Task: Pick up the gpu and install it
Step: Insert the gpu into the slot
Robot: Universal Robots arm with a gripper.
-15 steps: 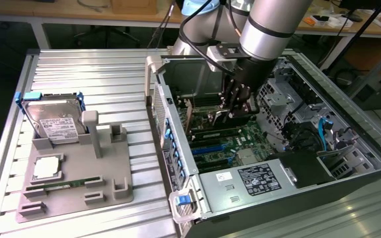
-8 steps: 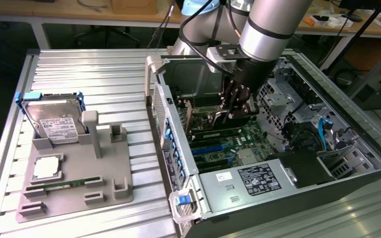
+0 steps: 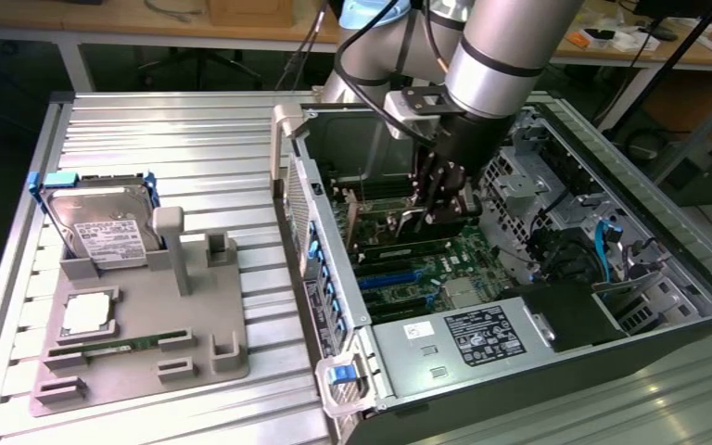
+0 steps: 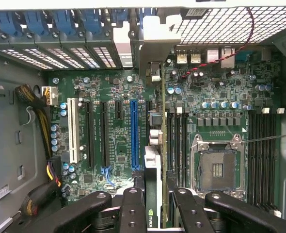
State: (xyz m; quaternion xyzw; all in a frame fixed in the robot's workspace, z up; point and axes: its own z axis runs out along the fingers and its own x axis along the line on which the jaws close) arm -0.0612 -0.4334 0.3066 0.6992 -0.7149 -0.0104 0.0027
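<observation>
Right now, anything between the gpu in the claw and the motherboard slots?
Nothing visible. The claw holds the gpu edge-on above the motherboard, beside the blue slot. The slots below look bare; the cables sit off to the side.

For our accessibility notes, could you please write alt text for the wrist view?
The gripper holds the gpu edge-on above the motherboard inside an open computer case, beside a long blue slot, with the empty processor socket nearby.
</observation>
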